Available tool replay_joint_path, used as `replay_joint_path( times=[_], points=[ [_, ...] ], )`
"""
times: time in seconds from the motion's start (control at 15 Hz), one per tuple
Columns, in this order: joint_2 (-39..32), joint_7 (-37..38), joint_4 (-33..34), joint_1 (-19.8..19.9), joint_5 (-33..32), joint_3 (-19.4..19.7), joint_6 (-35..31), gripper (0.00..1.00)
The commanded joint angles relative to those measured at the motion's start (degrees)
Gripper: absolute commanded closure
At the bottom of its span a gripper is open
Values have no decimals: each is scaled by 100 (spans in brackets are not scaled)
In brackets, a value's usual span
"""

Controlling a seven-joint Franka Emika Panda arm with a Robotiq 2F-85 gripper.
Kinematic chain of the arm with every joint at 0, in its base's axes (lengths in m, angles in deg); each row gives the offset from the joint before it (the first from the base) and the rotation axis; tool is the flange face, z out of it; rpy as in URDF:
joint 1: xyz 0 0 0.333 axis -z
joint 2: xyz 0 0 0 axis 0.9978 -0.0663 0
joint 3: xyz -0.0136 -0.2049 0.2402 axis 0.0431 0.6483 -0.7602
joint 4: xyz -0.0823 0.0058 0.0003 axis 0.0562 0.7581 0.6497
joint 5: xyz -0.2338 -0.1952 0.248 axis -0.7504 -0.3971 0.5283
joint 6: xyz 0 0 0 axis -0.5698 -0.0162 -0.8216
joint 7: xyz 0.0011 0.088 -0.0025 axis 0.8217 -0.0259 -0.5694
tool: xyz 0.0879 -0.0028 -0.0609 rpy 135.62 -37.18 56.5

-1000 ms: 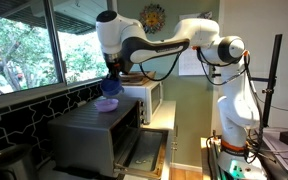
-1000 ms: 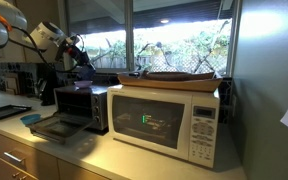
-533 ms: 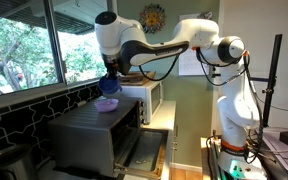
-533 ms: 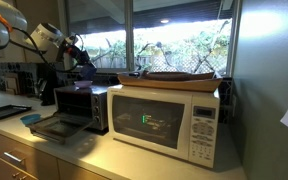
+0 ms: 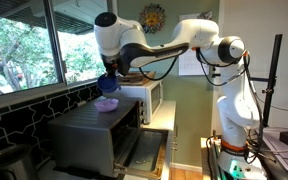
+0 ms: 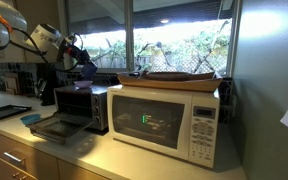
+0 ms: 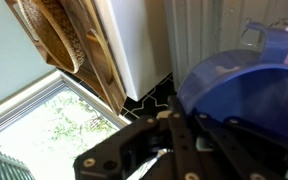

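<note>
Claw [image 5: 109,82] grips a blue bowl [image 7: 246,95] by its rim, the bowl hanging directly below, just above the toaster oven [image 5: 92,130].

No text is reading clearly anywhere. The microwave [image 6: 166,100] is showing a green glow on its door, too small to read, and its button panel [image 6: 203,130] is carrying markings too blurred to decipher.
</note>
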Motion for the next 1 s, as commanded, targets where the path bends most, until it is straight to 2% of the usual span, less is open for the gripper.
replay_joint_path(
  times=[0.0,0.93],
  points=[
    [75,-49,-142,-42,-141,-17,-137,99],
    [120,-454,-368,-168,-447,-142,-245,99]
  ],
)
